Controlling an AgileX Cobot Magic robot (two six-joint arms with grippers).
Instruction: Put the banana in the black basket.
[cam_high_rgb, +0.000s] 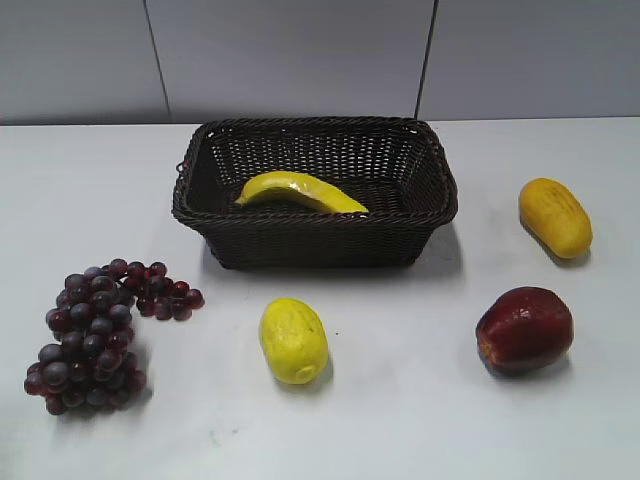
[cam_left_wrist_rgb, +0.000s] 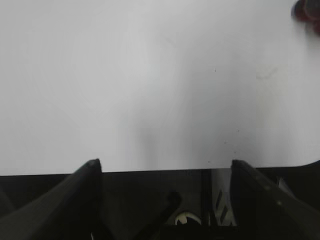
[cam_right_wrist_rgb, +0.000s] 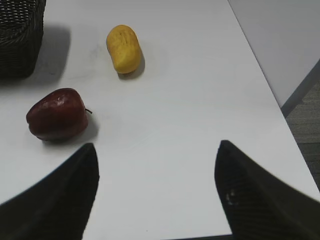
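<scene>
The banana (cam_high_rgb: 300, 192), long, curved and yellow, lies inside the black basket (cam_high_rgb: 315, 232), a large dark woven basket at the back middle of the white table. Neither arm shows in the exterior view. In the left wrist view my left gripper (cam_left_wrist_rgb: 162, 167) is open and empty over the table's near edge. In the right wrist view my right gripper (cam_right_wrist_rgb: 156, 150) is open and empty above bare table, with a corner of the basket (cam_right_wrist_rgb: 20, 35) at the upper left.
A bunch of dark red grapes (cam_high_rgb: 95, 335) lies front left. A stubby yellow fruit (cam_high_rgb: 293, 340) sits front middle. A red apple (cam_high_rgb: 525, 328) (cam_right_wrist_rgb: 56, 114) and an orange-yellow oblong fruit (cam_high_rgb: 555, 216) (cam_right_wrist_rgb: 123, 48) lie at the right. The table's right edge (cam_right_wrist_rgb: 265, 85) is close.
</scene>
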